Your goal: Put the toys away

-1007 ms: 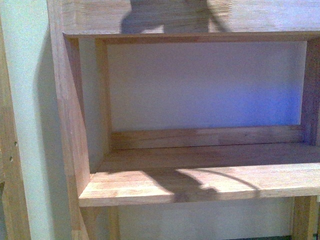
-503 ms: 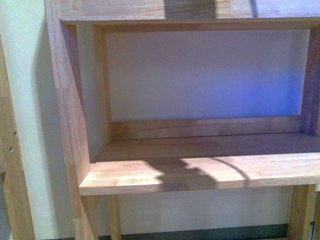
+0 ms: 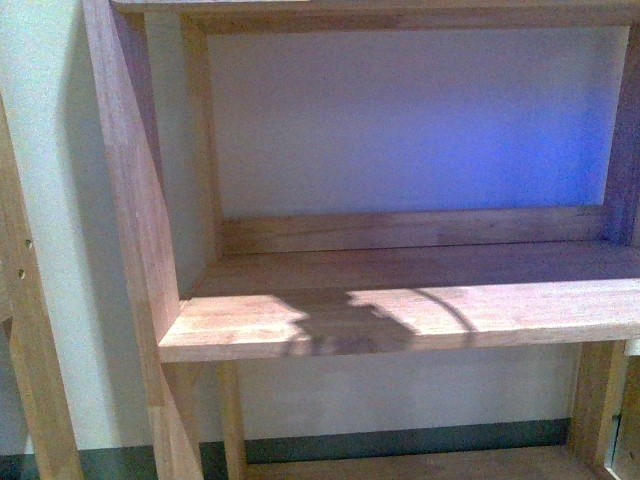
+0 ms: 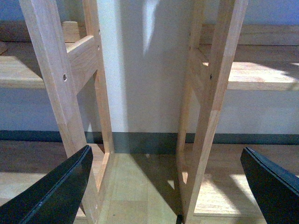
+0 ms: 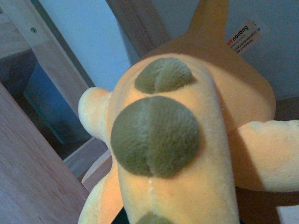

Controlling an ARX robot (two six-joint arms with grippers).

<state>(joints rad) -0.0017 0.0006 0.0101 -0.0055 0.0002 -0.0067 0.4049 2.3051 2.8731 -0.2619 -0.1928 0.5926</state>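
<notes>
Your right gripper's jaws are hidden, so their grip cannot be confirmed; the plush toy point(image 5: 187, 140) fills its view. The left gripper point(image 4: 163, 186) is wide open, empty. Risk: toy catching the shelf point(image 3: 400, 320) edge and dropping.

One orange-yellow plush toy point(image 5: 187, 140) bearing three brown patches and one white label point(image 5: 243, 35). Two wooden shelf units stand side by side; two dark gripper fingers point(image 4: 51, 191) show.
</notes>
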